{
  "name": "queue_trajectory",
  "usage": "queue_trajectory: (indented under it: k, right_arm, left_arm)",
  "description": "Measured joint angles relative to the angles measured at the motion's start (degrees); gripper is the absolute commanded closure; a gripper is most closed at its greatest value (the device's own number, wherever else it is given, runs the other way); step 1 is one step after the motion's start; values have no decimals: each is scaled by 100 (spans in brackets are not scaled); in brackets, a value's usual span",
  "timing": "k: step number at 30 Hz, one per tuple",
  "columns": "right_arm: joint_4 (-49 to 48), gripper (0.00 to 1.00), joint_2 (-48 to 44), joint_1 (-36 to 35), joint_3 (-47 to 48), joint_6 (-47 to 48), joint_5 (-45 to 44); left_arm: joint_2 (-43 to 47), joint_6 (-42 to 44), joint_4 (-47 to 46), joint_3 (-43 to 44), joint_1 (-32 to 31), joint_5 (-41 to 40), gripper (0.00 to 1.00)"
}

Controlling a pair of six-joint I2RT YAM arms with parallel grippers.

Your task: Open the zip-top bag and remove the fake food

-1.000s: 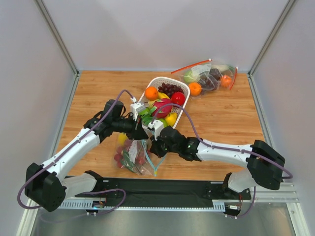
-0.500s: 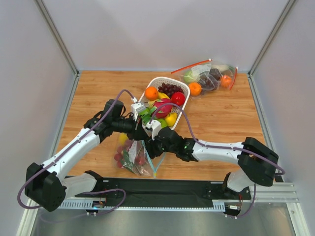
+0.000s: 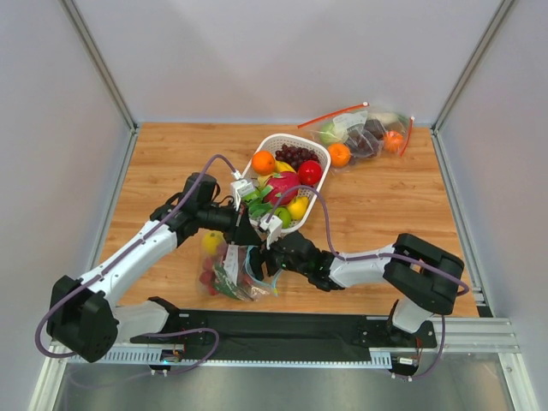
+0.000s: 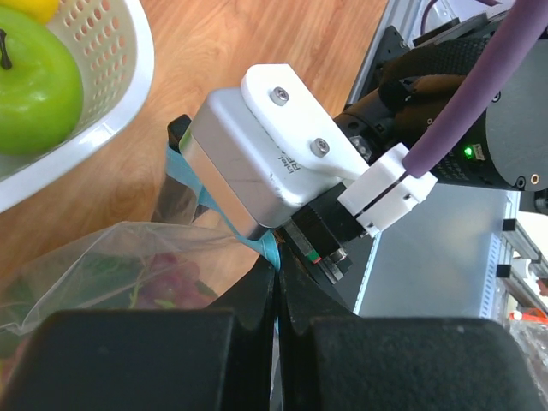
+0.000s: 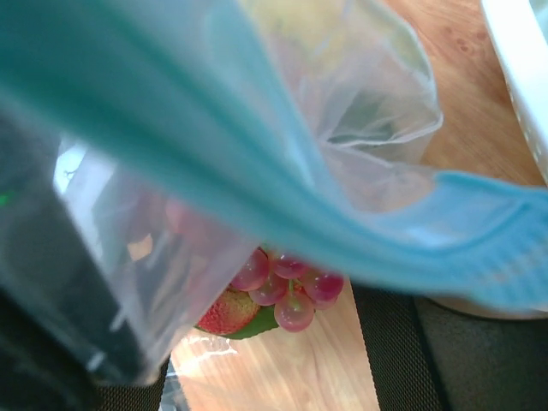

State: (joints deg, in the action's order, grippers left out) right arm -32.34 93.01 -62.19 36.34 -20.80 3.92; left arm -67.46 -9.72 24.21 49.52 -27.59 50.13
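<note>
Spreads the jaws of the right gripper (image 3: 264, 261), shut a second ago.
Keeps the left gripper (image 4: 276, 282) clamped on the teal strip (image 4: 257, 244) of the zip-top bag (image 3: 229, 276), on the table (image 3: 385, 214) just before the basket (image 3: 295, 136).

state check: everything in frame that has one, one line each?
zip-top bag, zip strip pinched, food inside
left pincer, shut on the bag's zip strip
right pincer, open, by the bag
fake food, in the bag
basket, upright, filled with fruit
red-zip bag, lying flat, filled
</note>
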Motion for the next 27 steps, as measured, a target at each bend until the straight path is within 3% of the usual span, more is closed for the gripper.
queue_trajectory:
  k: [4, 7, 10, 15, 16, 27]
  right_arm:
    - [-455, 28, 264, 9, -42, 0, -39]
    - [-614, 43, 402, 11, -26, 9, -39]
    - [-627, 65, 437, 4, 2, 37, -35]
    - [-608, 88, 439, -15, 37, 11, -107]
    - [-605, 98, 431, -15, 37, -9, -131]
    - [566, 100, -660, -37, -192, 79, -588]
  left_arm:
    - [-114, -37, -26, -15, 59, 31, 100]
    - [-177, -39, -52, -28, 92, 13, 100]
    - [-179, -37, -162, -42, 109, -15, 100]
    - [-179, -39, -334, -42, 122, -52, 100]
    - [-177, -37, -376, -42, 125, -63, 100]
    - [-175, 26, -48, 129, -31, -424, 100]
